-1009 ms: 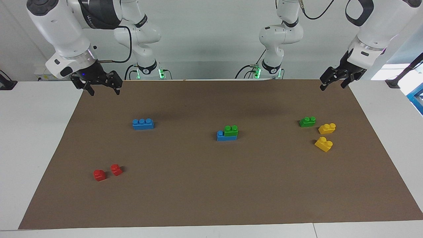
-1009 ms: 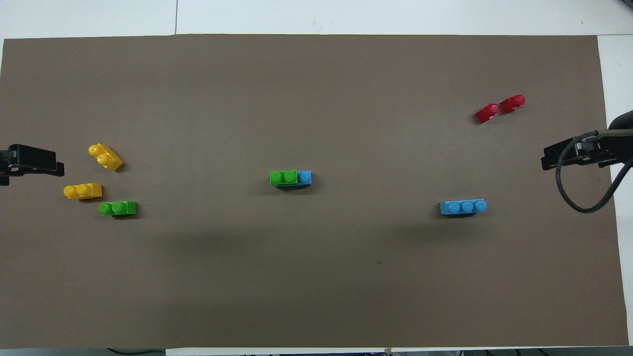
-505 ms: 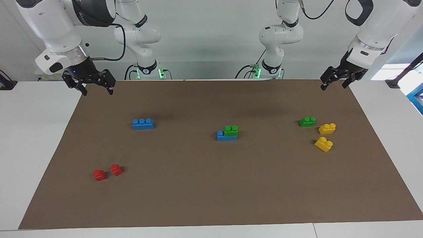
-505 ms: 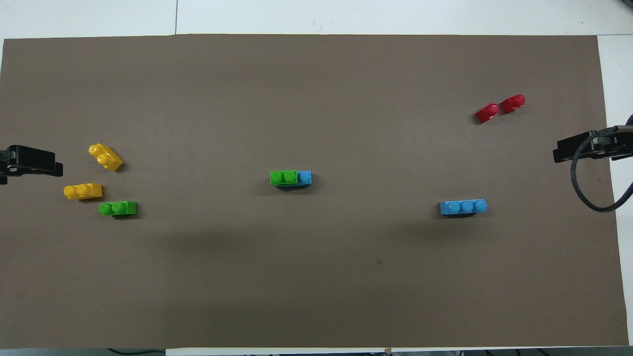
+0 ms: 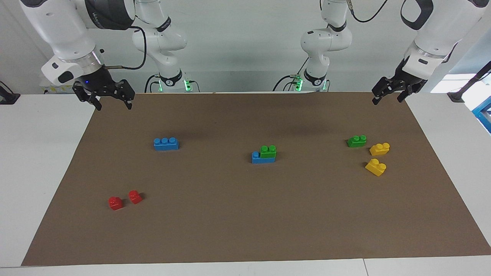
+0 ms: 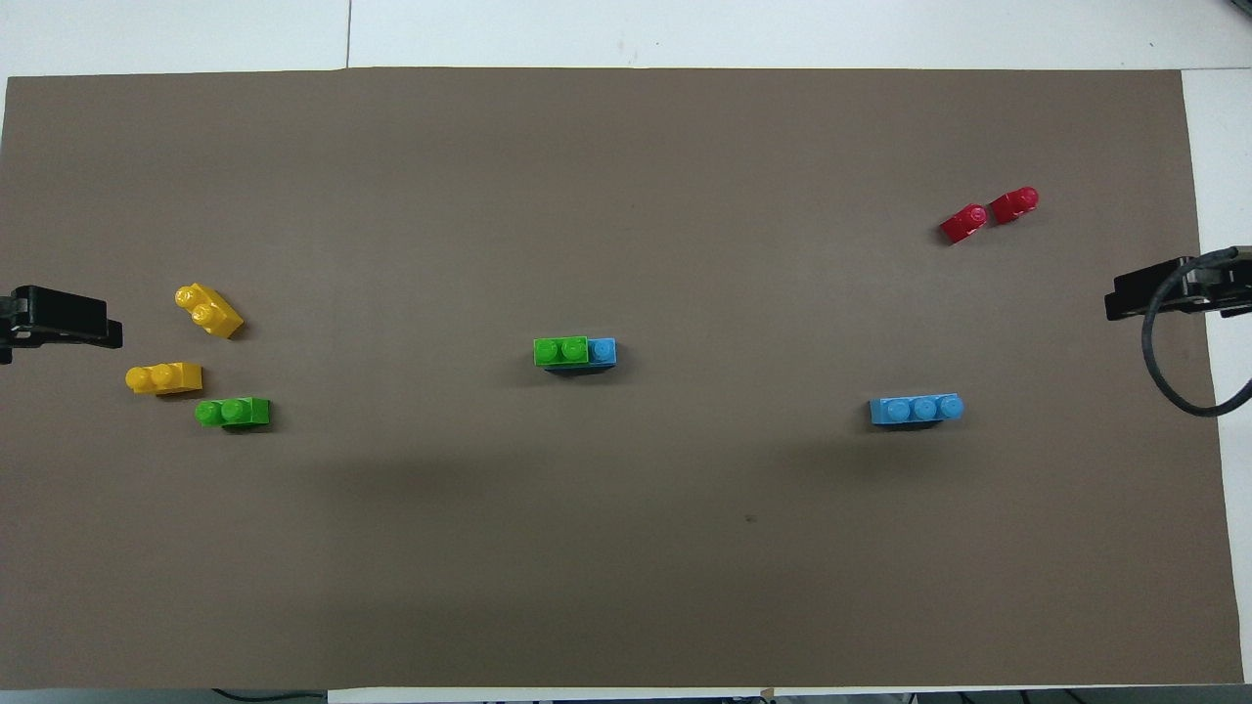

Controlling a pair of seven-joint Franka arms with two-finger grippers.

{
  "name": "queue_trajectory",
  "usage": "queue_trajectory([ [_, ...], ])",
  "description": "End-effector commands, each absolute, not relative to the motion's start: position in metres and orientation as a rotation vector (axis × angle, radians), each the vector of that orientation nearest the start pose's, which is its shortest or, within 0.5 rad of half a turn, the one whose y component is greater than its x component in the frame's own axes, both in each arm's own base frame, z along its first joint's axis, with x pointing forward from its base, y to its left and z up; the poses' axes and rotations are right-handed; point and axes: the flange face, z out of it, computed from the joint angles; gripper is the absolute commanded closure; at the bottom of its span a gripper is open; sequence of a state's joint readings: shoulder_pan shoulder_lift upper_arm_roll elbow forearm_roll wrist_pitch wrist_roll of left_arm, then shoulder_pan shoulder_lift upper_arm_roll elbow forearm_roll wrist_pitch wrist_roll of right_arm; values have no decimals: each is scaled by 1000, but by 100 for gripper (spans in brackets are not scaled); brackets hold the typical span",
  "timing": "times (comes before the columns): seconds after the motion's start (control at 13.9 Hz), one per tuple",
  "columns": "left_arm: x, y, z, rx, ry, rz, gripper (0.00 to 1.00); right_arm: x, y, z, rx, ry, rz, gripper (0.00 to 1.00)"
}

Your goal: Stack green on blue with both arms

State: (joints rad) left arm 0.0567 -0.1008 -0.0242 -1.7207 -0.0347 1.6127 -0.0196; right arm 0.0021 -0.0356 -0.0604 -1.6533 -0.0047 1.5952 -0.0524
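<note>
Both grippers, left [image 5: 387, 96] and right [image 5: 112, 102], hang spread and empty off the mat [image 5: 245, 230] corners; I judge the green brick [image 5: 268, 151] on the blue brick [image 5: 263, 158] finished.

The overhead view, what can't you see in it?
- Left tool: cut off by the picture's edge; only a black tip shows.
- Right tool: cut off by the edge too; a cable crosses it.
- Blue brick in the middle: the green brick on it hides two of its studs.
- Red bricks: too small to count studs.
</note>
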Motion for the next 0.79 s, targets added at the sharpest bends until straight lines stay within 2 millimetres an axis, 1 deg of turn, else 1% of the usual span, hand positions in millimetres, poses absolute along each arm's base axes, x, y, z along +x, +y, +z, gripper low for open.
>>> queue_trajectory([
  [0.0,534,23,625,-3168,-102,23,0,541,-32,611,-3152,-18,8,0],
  [0.14,537,23,634,-3167,-101,24,0,540,-30,611,-3151,-20,8,0],
  [0.29,544,23,628,-3167,-98,53,0,540,-29,611,-3152,-23,6,0],
  [0.72,545,21,628,-3161,-91,48,0,539,-31,610,-3165,-21,12,0],
])
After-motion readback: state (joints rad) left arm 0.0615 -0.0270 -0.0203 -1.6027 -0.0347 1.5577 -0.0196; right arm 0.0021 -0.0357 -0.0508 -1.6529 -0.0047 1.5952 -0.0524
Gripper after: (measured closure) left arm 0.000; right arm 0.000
